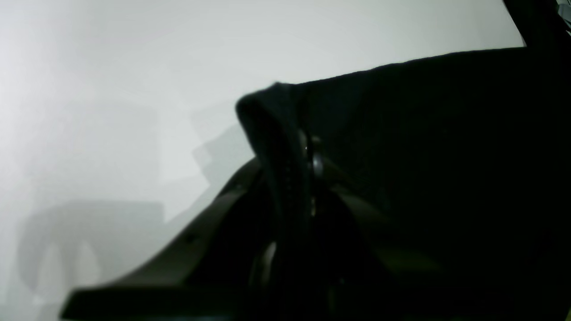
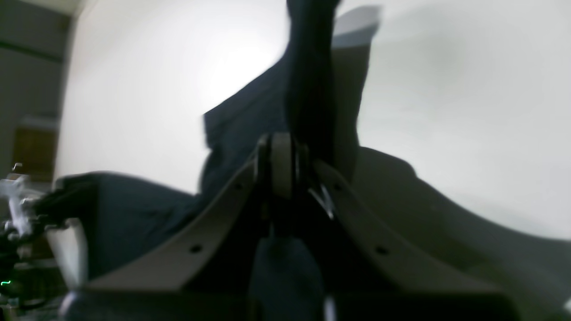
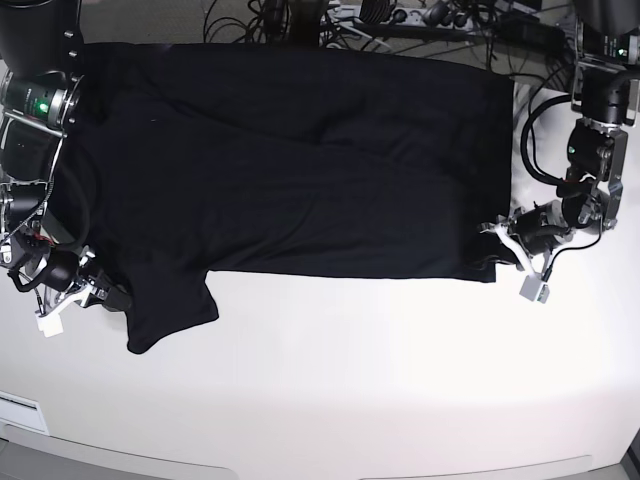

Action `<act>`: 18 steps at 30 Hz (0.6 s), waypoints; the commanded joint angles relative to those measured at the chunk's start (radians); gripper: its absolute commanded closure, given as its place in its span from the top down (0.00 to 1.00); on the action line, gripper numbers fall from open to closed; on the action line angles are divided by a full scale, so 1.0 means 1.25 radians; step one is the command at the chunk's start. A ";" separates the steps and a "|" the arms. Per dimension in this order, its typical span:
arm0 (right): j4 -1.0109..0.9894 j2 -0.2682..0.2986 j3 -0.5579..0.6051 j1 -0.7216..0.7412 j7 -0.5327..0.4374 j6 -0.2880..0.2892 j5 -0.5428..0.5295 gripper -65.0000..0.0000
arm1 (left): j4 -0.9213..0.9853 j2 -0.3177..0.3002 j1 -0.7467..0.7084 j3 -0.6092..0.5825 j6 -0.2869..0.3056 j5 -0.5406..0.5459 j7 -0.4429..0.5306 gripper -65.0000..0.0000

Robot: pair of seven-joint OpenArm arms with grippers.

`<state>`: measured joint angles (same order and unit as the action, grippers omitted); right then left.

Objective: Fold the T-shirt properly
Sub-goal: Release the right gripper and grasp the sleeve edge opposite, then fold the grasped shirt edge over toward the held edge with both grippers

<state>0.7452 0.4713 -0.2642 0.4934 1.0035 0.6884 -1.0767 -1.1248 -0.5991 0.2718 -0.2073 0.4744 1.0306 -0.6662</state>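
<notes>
a: item one, the t-shirt (image 3: 290, 160). location?

b: spread flat on the white table (image 3: 350, 380), plain black side up, filling the far half of it. one sleeve hangs toward the near edge on the base view's left; the hem runs down the base view's right.

a: item two, right gripper (image 3: 100, 291).

b: low at the sleeve on the base view's left. jaws drawn together; in its own wrist view a strip of dark cloth rises from between the closed fingers (image 2: 281, 165). entered as: shut, pinching the sleeve edge.

a: item three, left gripper (image 3: 497, 246).

b: low at the near hem corner on the base view's right. jaws closed on a bunched edge of black fabric, which its wrist view shows standing up between the fingers (image 1: 312, 167).

a: condition of the fold?

b: judged not begun; the body lies in a single flat spread with mild creases across the middle.

a: handling note for the step in hand?

b: with both near corners pinched, lift them together and level, just enough for the cloth to clear the table, then carry the near edge toward the far edge at an even pace. keep mild tension between the two grips so the middle does not sag. the sleeve side holds less cloth, so a slip there looks the likelier fault.

a: other entries?

b: cables (image 3: 300, 15) along the far edge, clear of the shirt.
</notes>
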 commanded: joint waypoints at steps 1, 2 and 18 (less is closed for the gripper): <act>0.017 0.027 -0.003 0.024 0.000 0.008 -0.042 0.00 | -0.001 -0.015 0.006 0.001 -0.006 -0.033 -0.033 0.00; 0.017 0.036 -0.003 0.024 0.010 0.008 -0.064 0.00 | -0.001 -0.015 0.008 0.001 0.002 -0.046 -0.024 0.00; 0.528 0.160 0.045 -0.322 -0.084 0.008 0.032 0.00 | -0.003 -0.011 0.082 0.000 0.086 -0.127 0.044 0.00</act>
<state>1.3956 0.6472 -0.1986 0.0719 0.9184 0.6891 -1.0096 -1.1160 -0.5961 0.3485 -0.2157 0.5739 0.8551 -0.6273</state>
